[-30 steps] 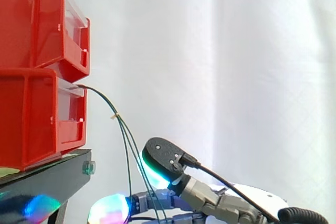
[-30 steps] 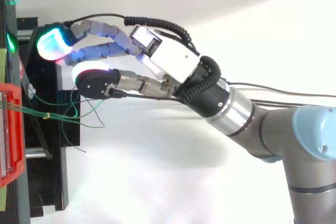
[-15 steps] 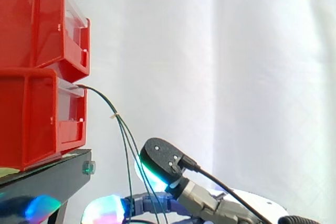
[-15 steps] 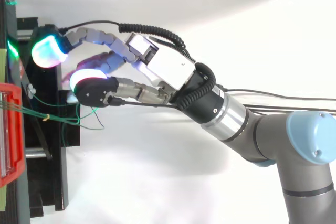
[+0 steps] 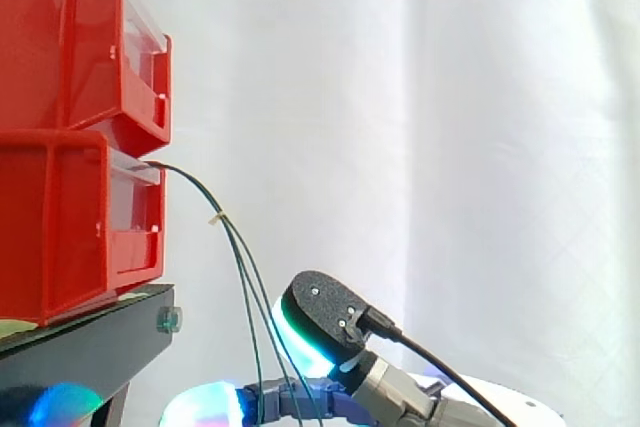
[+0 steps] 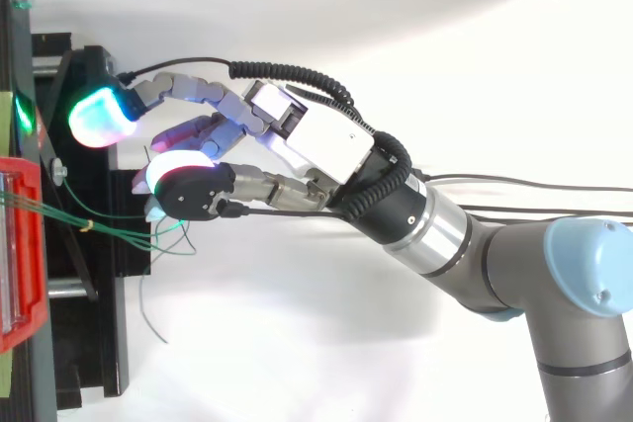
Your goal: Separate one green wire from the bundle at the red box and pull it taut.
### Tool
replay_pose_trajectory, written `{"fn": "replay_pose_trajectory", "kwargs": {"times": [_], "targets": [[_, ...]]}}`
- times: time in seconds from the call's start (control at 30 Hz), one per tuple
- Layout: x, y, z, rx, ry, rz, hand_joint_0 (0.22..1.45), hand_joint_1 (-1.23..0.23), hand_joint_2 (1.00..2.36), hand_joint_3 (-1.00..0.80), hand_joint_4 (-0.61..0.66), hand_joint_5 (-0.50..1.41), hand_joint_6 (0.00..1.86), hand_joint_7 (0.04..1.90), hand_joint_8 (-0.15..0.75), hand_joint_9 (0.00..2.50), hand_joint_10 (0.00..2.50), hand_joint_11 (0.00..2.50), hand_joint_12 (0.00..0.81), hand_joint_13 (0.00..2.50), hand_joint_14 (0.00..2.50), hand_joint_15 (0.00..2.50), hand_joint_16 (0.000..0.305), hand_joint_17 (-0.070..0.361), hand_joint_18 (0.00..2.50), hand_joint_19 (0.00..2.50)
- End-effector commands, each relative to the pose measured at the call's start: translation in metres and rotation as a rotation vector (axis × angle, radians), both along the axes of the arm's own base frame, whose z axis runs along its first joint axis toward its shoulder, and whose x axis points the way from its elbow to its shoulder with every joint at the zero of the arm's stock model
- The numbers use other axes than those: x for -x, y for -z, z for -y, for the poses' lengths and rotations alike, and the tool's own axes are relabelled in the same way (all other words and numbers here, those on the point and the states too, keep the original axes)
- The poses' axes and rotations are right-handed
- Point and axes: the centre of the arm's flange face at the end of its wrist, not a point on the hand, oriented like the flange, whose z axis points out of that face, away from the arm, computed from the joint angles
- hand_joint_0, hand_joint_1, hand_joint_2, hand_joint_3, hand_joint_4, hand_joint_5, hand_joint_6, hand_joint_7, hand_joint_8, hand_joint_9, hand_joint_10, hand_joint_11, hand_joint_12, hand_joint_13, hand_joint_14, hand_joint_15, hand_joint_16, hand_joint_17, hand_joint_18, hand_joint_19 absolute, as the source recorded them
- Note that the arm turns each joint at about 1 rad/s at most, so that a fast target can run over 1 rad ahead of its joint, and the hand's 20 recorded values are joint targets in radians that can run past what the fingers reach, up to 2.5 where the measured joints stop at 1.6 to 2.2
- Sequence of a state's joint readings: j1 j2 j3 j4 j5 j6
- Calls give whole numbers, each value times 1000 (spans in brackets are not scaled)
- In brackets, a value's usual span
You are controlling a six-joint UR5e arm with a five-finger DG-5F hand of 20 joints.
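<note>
Thin green wires [image 5: 236,247] leave the lower red box [image 5: 70,217], pass a small tie, then fan downward. From above, the wires [image 6: 119,230] run from the red box [image 6: 22,274] to the thumb pad [image 6: 190,191]. My hand [image 6: 312,140] reaches in from the right at the foot of the stand. Its thumb pad [image 5: 322,313] is pressed against a curled fingertip [image 6: 161,161], pinching a green wire where the strands meet. One finger stays stretched out, its green-cyan pad [image 6: 99,116] over the black stand. A loose wire end [image 6: 153,313] trails away from the bundle.
A second red bin [image 5: 75,42] is stacked on the lower one. Both rest on a black stand [image 5: 90,342], whose frame [image 6: 94,343] lies under the wires. A white curtain hangs behind.
The thumb and a curled finger have come together on the wires. The strands now converge at the thumb and lean slightly towards the arm. The loose end trails farther out.
</note>
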State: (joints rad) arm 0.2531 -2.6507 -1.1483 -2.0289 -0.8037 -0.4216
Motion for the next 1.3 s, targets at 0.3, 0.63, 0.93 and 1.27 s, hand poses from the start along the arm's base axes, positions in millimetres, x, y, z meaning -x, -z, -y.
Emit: {"fn": "replay_pose_trajectory", "kwargs": {"times": [0.3, 0.63, 0.93, 1.27], "targets": [[-4, -9, -15, -60, -36, 87, 502, -362, 1000, -500, 287, -222, 502, 688, 365, 1460, 14, 430, 377, 1113, 10, 283, 56, 126, 906, 248], [-7, -30, -17, -83, -47, 121, 491, -365, 1000, -500, 277, -234, 501, 668, 390, 1479, 13, 426, 372, 1193, 11, 308, 58, 130, 928, 244], [-10, -52, -28, -94, -55, 146, 489, -363, 1000, -500, 283, -236, 501, 658, 404, 1532, 14, 412, 365, 1269, 12, 336, 58, 131, 958, 245], [-9, -54, -38, -94, -64, 137, 494, -371, 1000, -500, 281, -235, 501, 666, 354, 1612, 19, 621, 380, 1270, 15, 381, 58, 129, 955, 258]]}}
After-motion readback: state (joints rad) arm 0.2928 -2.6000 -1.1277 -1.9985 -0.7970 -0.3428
